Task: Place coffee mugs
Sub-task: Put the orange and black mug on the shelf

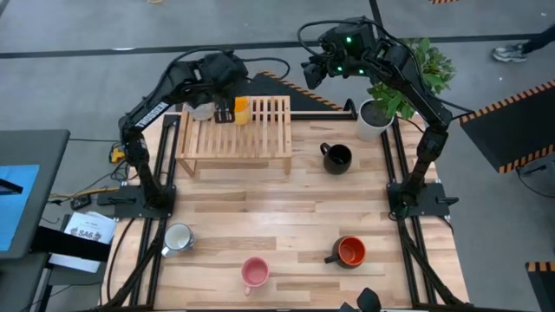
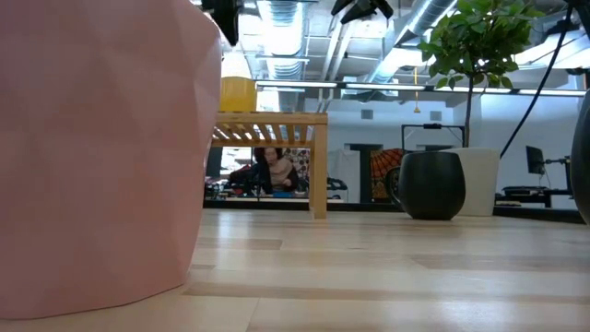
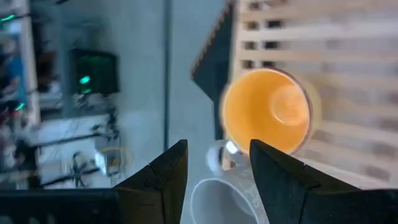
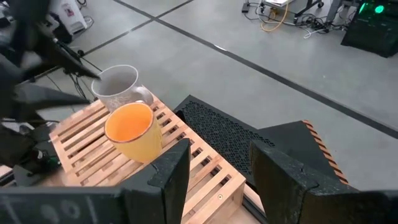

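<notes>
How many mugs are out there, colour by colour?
Orange mug, on the wooden rack: 1
Grey mug, on the rack: 1
Black mug: 1
Red-inside dark mug: 1
White mug: 1
Pink mug: 1
Total: 6

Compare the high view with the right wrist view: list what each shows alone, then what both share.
High view only: the black mug, red-inside mug, pink mug and white mug on the table, plus the plant pot.
Right wrist view only: the black case with green lights on the floor.
Both: the orange mug and grey mug on the wooden rack, plus the right gripper, fingers apart, holding nothing.
</notes>
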Motion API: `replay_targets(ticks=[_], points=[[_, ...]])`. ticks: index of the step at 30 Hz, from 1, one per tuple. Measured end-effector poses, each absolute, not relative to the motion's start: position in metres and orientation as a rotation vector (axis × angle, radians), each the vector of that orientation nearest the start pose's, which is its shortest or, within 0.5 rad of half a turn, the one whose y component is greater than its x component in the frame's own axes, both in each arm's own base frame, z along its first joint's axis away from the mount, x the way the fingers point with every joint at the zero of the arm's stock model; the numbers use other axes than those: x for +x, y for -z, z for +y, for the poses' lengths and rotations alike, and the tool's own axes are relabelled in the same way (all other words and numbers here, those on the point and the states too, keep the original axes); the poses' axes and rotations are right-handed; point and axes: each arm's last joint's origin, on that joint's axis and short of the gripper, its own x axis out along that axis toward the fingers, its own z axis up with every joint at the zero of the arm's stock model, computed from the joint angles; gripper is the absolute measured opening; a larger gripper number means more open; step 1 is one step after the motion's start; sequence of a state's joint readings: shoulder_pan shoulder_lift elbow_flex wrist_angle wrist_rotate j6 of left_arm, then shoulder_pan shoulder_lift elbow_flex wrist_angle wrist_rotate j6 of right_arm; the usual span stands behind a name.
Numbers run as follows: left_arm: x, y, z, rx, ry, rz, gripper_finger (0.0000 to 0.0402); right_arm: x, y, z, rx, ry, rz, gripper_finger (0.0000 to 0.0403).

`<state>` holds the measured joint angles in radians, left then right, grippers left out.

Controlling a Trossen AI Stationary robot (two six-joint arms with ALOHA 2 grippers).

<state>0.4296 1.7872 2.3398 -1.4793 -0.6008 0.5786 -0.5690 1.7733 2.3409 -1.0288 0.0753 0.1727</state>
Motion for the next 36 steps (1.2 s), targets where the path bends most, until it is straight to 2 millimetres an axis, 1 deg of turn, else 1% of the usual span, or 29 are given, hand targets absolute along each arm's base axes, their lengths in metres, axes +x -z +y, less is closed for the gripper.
replay_targets(ticks=[2, 4, 6, 9, 11, 14, 17, 20, 23, 25, 28, 30, 32, 36], points=[[0.270, -0.473, 0.138, 0.518, -0.698, 1.167, 0.0158, 0.280, -0.500, -0.181, 0.257, 0.664, 0.421, 0.0191], [0.269, -0.476, 0.134, 0.452, -0.709, 1.118, 0.0158, 0.279, -0.499, -0.181, 0.227, 0.655, 0.446, 0.0191], [0.267, -0.479, 0.129, 0.315, -0.670, 1.026, 0.0158, 0.278, -0.497, -0.180, 0.213, 0.642, 0.481, 0.0191], [0.262, -0.490, 0.123, 0.038, -0.441, 0.812, 0.0158, 0.273, -0.492, -0.176, 0.217, 0.587, 0.553, 0.0191], [0.259, -0.501, 0.120, -0.062, -0.304, 0.667, 0.0158, 0.271, -0.488, -0.173, 0.234, 0.547, 0.607, 0.0191], [0.253, -0.514, 0.114, -0.082, -0.241, 0.489, 0.0157, 0.269, -0.481, -0.165, 0.251, 0.470, 0.711, 0.0191], [0.244, -0.516, 0.106, -0.090, -0.247, 0.355, 0.0157, 0.272, -0.473, -0.154, 0.243, 0.409, 0.793, 0.0191], [0.234, -0.501, 0.099, -0.100, -0.244, 0.256, 0.0157, 0.277, -0.468, -0.143, 0.233, 0.366, 0.836, 0.0191], [0.223, -0.475, 0.089, -0.120, -0.224, 0.141, 0.0157, 0.278, -0.470, -0.130, 0.203, 0.317, 0.843, 0.0191], [0.213, -0.459, 0.082, -0.142, -0.167, 0.048, 0.0157, 0.280, -0.472, -0.120, 0.188, 0.274, 0.834, 0.0191], [0.196, -0.443, 0.071, -0.139, -0.115, -0.113, 0.0157, 0.280, -0.476, -0.108, 0.160, 0.227, 0.828, 0.0191], [0.184, -0.437, 0.066, -0.118, -0.107, -0.196, 0.0157, 0.278, -0.481, -0.097, 0.142, 0.193, 0.810, 0.0191], [0.172, -0.433, 0.061, -0.105, -0.103, -0.236, 0.0157, 0.275, -0.484, -0.090, 0.135, 0.162, 0.789, 0.0191], [0.153, -0.433, 0.054, -0.091, -0.108, -0.269, 0.0157, 0.272, -0.482, -0.071, 0.116, 0.113, 0.734, 0.0191]])
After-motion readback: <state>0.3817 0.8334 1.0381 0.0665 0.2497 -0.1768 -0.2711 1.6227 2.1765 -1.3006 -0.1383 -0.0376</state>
